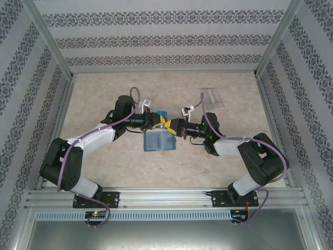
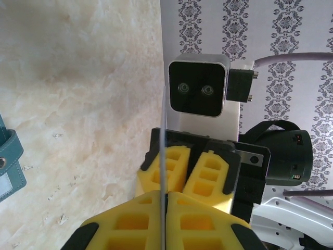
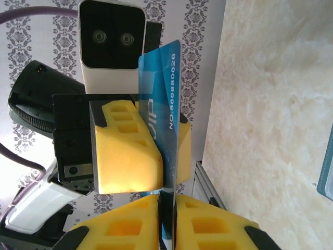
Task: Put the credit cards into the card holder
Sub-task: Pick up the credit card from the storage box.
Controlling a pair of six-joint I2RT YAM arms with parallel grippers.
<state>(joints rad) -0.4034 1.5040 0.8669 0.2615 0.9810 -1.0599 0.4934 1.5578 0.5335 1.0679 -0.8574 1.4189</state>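
A blue credit card (image 3: 161,88) hangs in the air over the middle of the table (image 1: 104,172), between the two grippers. The left gripper (image 2: 165,200) is clamped on one edge and the right gripper (image 3: 166,208) is still closing on the other, a small gap left between its yellow pads (image 3: 130,156). From the left wrist the card (image 2: 165,156) shows only as a thin edge-on line. Its long axis runs across the line between the two wrists, from the front of the table to the back.

The card holder (image 1: 158,141) lies open and flat on the table, right under the meeting fingers and slightly toward the near edge. Its teal edge (image 2: 9,166) shows at the side of the left wrist view. Both arms are about equally near it, so the coming move likely depends on one gripper letting go while the other tips the card's free end down toward the pockets. A clear plastic box (image 1: 213,96) sits well apart, toward the far right corner.
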